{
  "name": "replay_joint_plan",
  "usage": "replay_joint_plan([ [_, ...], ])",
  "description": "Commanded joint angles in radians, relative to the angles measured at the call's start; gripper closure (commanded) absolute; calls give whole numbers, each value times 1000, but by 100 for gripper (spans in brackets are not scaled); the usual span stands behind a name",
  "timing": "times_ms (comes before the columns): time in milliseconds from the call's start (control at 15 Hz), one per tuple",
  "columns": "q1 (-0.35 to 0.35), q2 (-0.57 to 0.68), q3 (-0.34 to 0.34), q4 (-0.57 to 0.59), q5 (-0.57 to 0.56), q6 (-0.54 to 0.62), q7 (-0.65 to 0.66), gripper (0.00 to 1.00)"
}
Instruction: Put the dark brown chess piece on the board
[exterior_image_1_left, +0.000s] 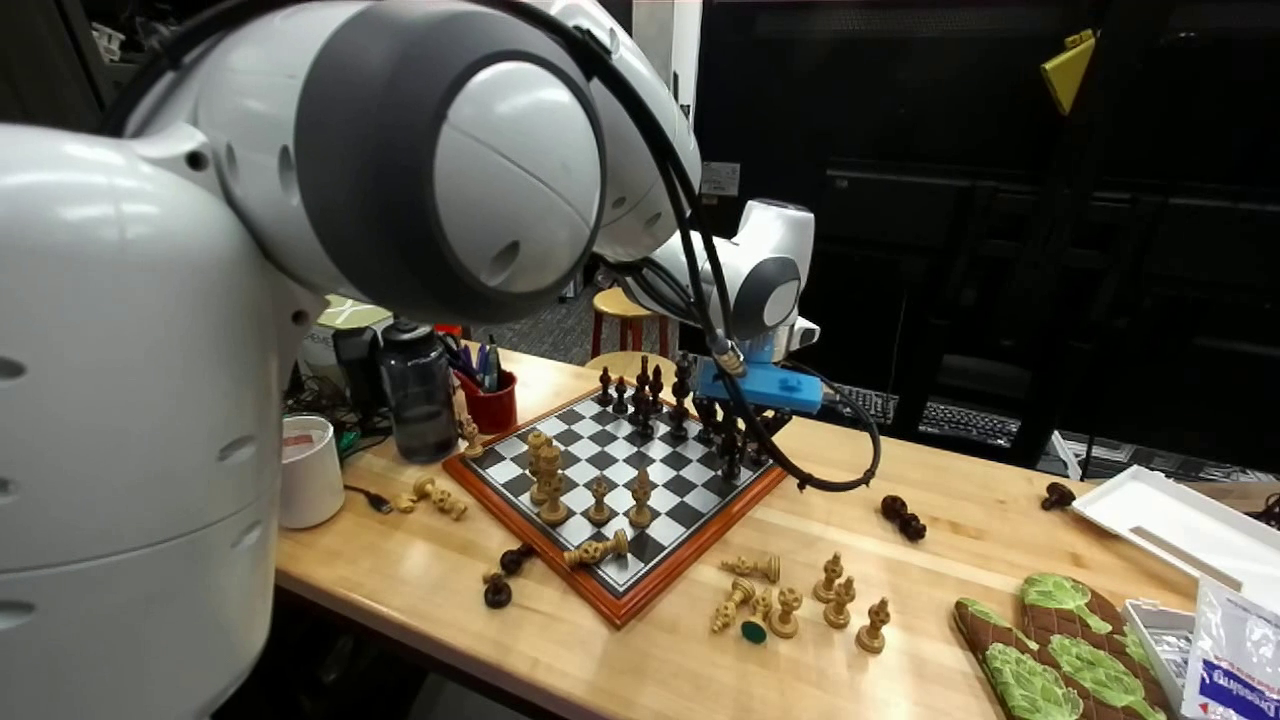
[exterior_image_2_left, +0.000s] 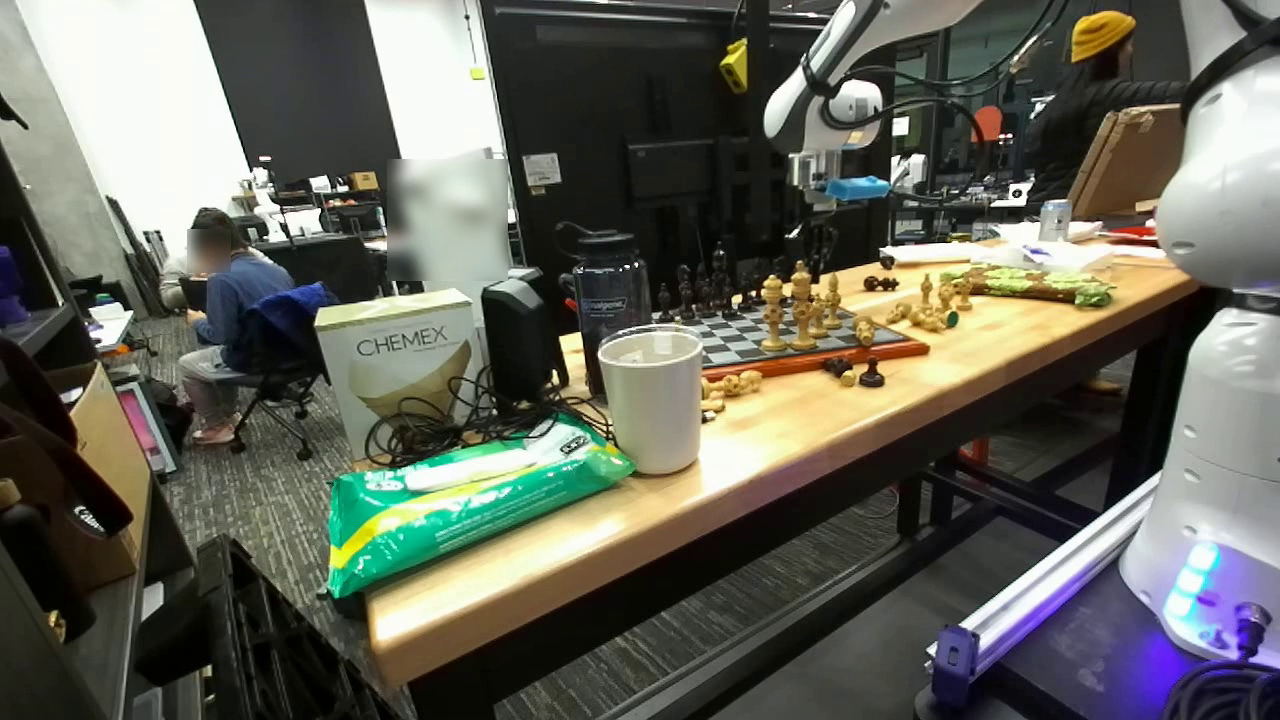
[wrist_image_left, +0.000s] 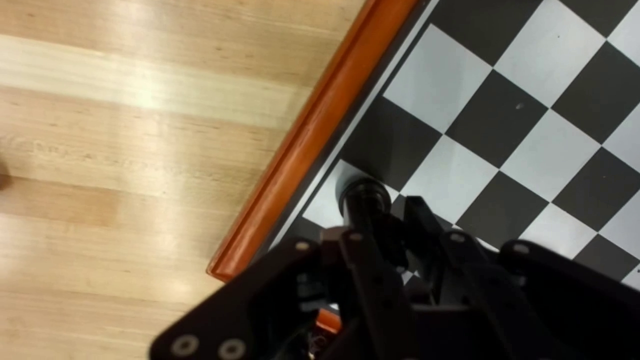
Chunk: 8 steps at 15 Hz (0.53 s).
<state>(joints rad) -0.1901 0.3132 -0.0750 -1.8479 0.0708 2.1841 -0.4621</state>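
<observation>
Blending with neighbouring dark pieces (exterior_image_1_left: 680, 400) in exterior view, jaws hard to read; wrist view: dark chess piece (wrist_image_left: 372, 190) at jaws' tips, base over pale edge square of board (wrist_image_left: 310, 135), upper part obscured; gap narrow; clamped or free, cannot tell.

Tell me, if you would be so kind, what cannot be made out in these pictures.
Dark chess piece: partly hidden by the gripper in the wrist view; a firm grip cannot be confirmed.
Board: cut off by the wrist view's top and right edges.
Dark thing: blurred and cut off by the wrist view's left edge.
White mug: in an exterior view, the robot arm hides one side.
White label: print too small in both exterior views.
</observation>
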Motion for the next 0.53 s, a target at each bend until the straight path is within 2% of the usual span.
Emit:
replay_joint_plan([
  [0,-17,15,15,27,23,-17,-27,50],
  [267,-18,14,16,26,23,-14,-23,28],
  [467,-14,2,13,22,14,-16,-14,6],
])
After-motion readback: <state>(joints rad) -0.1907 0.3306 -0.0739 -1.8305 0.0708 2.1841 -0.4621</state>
